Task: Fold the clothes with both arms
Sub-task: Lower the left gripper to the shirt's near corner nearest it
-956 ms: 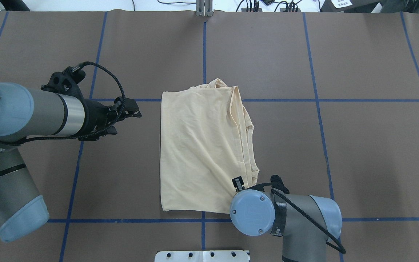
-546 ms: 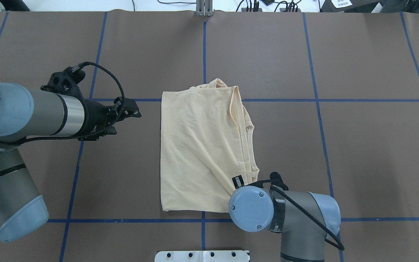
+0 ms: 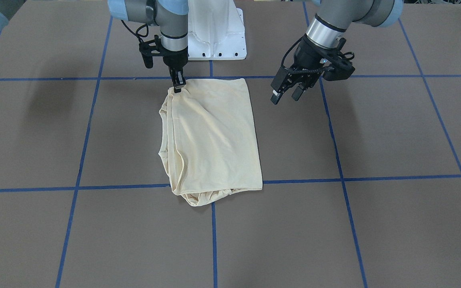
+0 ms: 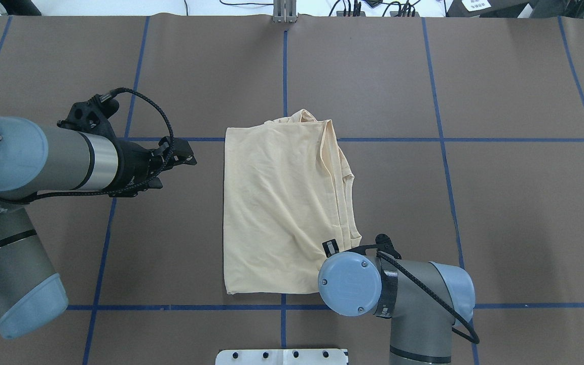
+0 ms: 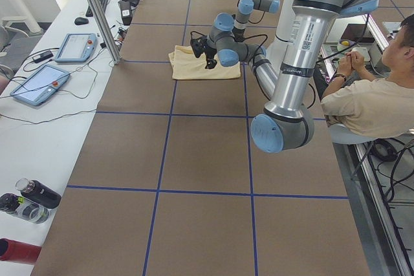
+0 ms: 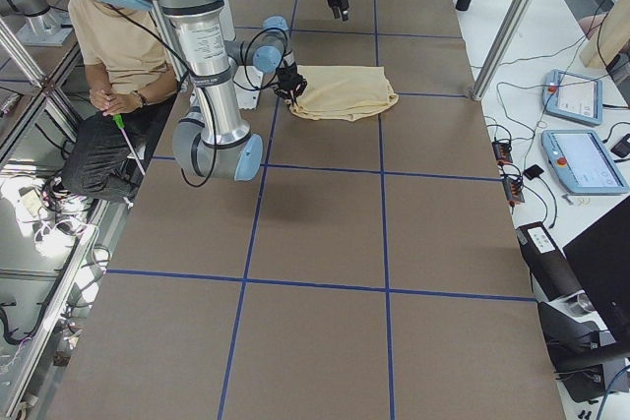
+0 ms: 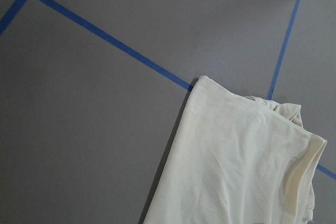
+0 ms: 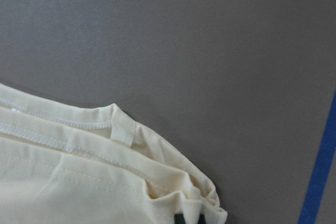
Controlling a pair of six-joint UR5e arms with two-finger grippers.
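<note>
Shows shirt (image 4: 282, 208) lying mid table (image 4: 500, 213), already folded into a narrow rectangle. Pinches one near corner with right gripper (image 3: 177, 88); holds left gripper (image 3: 284, 97) spread, beside the cloth, not touching. Likely leaves a crosswise fold to do.

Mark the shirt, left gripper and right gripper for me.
shirt (image 4: 277, 213), overhead view, middle of the top layer.
left gripper (image 3: 285, 95), front-facing view, midway between fingertips.
right gripper (image 3: 178, 86), front-facing view, fingertips at shirt corner.

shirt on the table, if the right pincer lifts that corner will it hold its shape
Probably floppy: the shirt lies in soft wrinkles and puckers at the right pincer. Likely light; the fabric looks thin. Stacked layers may slip.
</note>
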